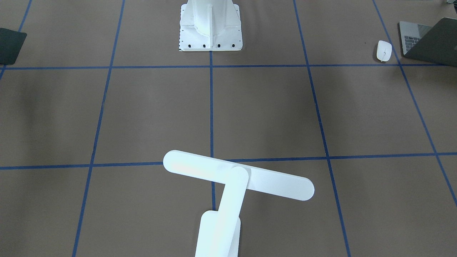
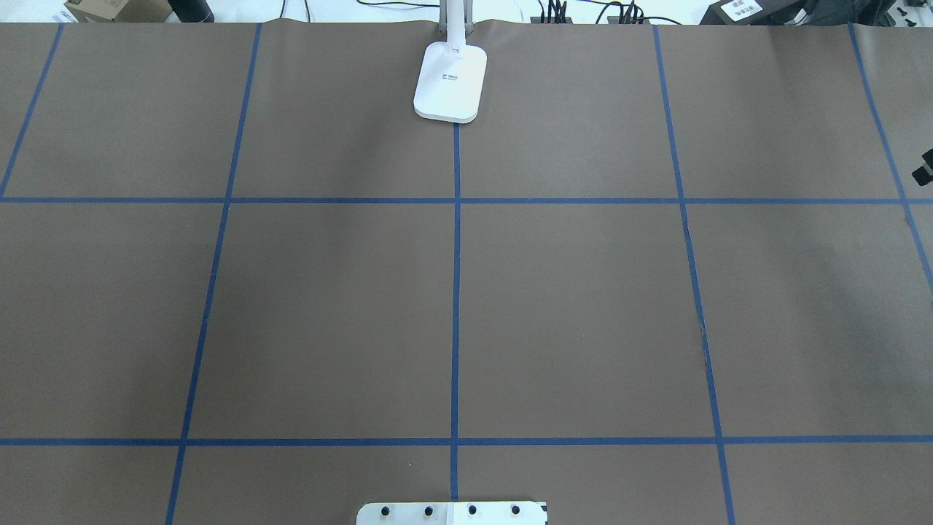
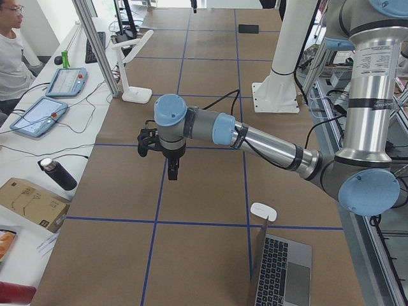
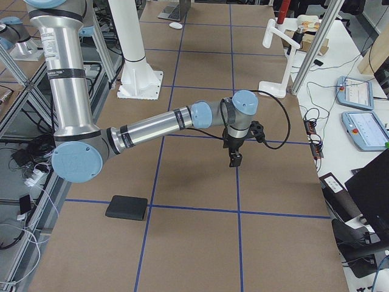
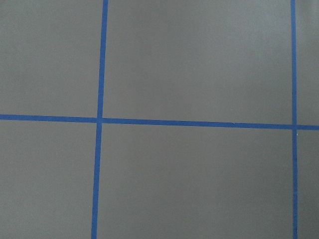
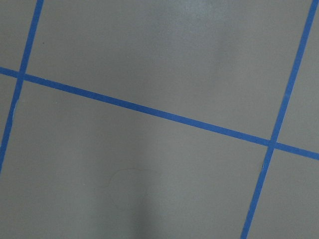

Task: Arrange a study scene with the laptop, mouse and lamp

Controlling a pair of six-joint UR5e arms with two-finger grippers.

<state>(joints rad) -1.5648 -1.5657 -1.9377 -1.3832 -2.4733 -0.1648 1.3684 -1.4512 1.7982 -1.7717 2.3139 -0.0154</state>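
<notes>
The white lamp [image 1: 238, 180] stands at the table's far-middle edge, its base [image 2: 450, 82] on the centre tape line. The grey laptop [image 3: 284, 274], lid partly open, sits at the table's left end with the white mouse [image 3: 263, 211] beside it. My left gripper [image 3: 173, 167] hangs above the table, pointing down, well away from the laptop [image 1: 428, 39] and the mouse [image 1: 384, 50]. My right gripper [image 4: 236, 159] hangs the same way over the table's right part. I cannot tell whether either is open or shut. Both wrist views show only table.
A black mouse pad [image 4: 127, 208] lies near the table's right end. The white robot pedestal [image 1: 210, 28] stands at the near middle. A person [image 3: 9, 51] sits at a side table with tablets [image 3: 38, 115], a bottle [image 3: 57, 173] and a box.
</notes>
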